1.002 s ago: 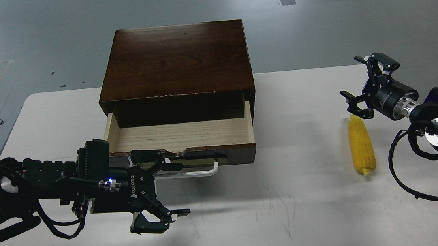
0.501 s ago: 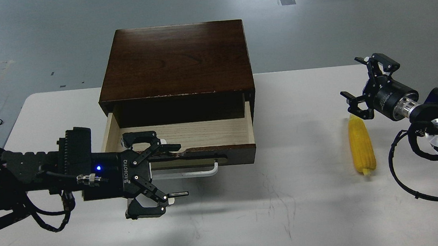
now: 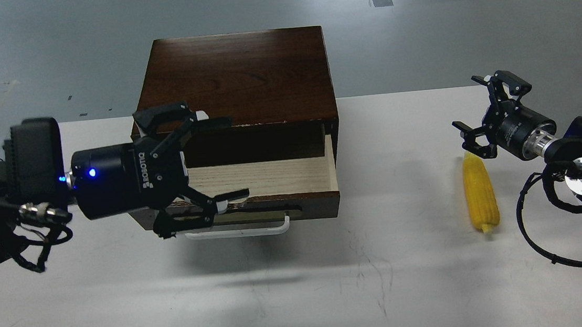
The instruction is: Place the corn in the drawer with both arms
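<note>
The drawer (image 3: 263, 179) stands pulled out of the dark wooden cabinet (image 3: 236, 78), its pale inside bare, so the way in for the corn (image 3: 480, 197) is ready. The corn lies on the white desk (image 3: 385, 281) well to the right of the drawer, thicker end toward the near edge, untouched. The right tool (image 3: 481, 115) hangs just beyond the cob's far end, fingers spread and gripping nothing, apparently poised to come down on it. The left tool (image 3: 191, 172) is also released, fingers splayed wide over the drawer's left front corner, holding nothing. Compared with a second ago, the left tool has lifted away from the white bar handle (image 3: 239, 232) and risen toward the cabinet's left side, clearing the drawer front. The right tool and corn have not shifted.
</note>
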You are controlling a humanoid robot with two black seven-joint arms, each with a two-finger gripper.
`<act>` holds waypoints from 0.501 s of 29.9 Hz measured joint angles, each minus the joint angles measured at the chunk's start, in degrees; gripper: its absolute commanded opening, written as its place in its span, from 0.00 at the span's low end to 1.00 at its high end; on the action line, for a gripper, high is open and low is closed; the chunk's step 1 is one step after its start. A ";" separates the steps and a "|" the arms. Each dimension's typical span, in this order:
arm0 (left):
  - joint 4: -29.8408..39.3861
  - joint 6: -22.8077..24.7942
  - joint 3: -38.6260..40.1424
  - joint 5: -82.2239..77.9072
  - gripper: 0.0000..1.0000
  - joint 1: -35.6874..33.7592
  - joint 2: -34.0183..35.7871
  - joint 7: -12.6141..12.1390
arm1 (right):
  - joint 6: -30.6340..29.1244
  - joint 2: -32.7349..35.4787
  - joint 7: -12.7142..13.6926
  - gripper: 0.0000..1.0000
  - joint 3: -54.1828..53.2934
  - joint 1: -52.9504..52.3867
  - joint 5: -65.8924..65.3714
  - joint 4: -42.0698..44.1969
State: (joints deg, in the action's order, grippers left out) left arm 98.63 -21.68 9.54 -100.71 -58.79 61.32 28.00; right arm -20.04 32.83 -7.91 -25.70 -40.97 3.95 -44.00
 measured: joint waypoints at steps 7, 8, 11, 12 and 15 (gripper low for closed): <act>-12.09 13.54 7.33 41.48 0.99 0.06 -0.60 -0.01 | -0.07 0.36 -0.03 1.00 0.10 -0.16 -0.07 -0.48; -14.31 15.05 7.97 47.79 0.99 0.09 -0.76 -0.01 | -0.07 0.41 -0.06 1.00 0.15 -0.16 -0.08 -0.48; -22.13 19.06 8.80 65.82 0.99 0.22 -2.11 -2.11 | -0.14 0.51 -0.08 1.00 0.34 -0.17 -0.19 -0.48; -25.41 20.16 8.89 72.13 0.99 0.29 -3.46 -4.99 | -0.19 0.61 -0.09 1.00 0.39 -0.18 -0.29 -0.50; -33.26 21.45 8.91 85.54 0.99 0.74 -7.52 -13.28 | -0.25 1.25 -0.12 1.00 0.48 -0.36 -0.77 -0.53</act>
State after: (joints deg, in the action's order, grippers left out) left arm 65.36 -0.22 18.45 -15.17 -58.06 53.80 14.72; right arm -20.29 34.08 -8.02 -25.22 -41.33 3.18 -44.53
